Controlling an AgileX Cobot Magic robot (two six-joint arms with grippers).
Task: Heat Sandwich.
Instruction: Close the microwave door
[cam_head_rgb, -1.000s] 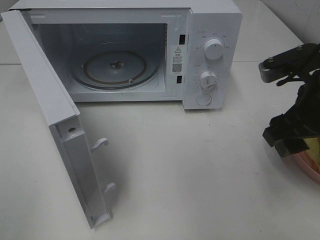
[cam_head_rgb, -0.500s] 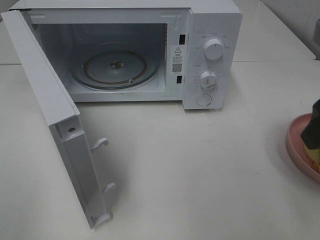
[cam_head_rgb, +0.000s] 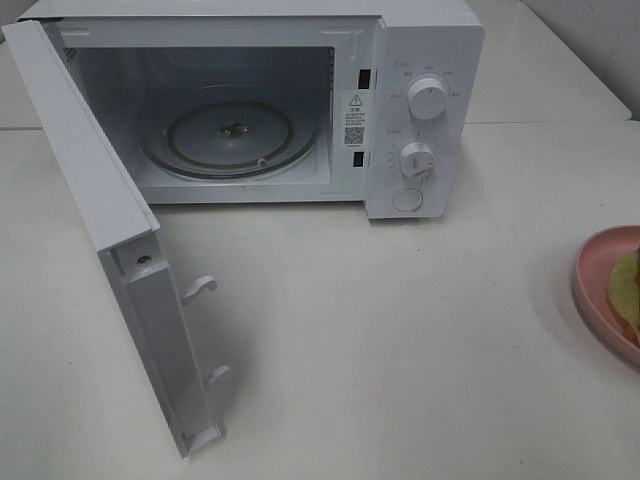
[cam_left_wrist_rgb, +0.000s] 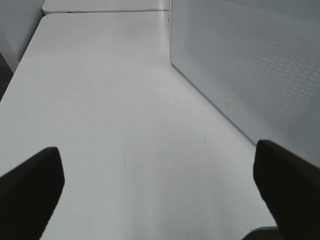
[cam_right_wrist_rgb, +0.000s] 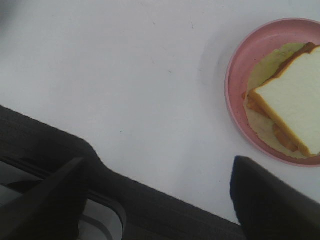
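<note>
the left gripper has its jaws spread wide with nothing between them, hovering over the bare white table beside the perforated side of the microwave. the right gripper is also well open and holds nothing, apart from the sandwich, which lies on its pink plate at the right edge of the table. the microwave door hangs open, showing the glass turntable.
</note>
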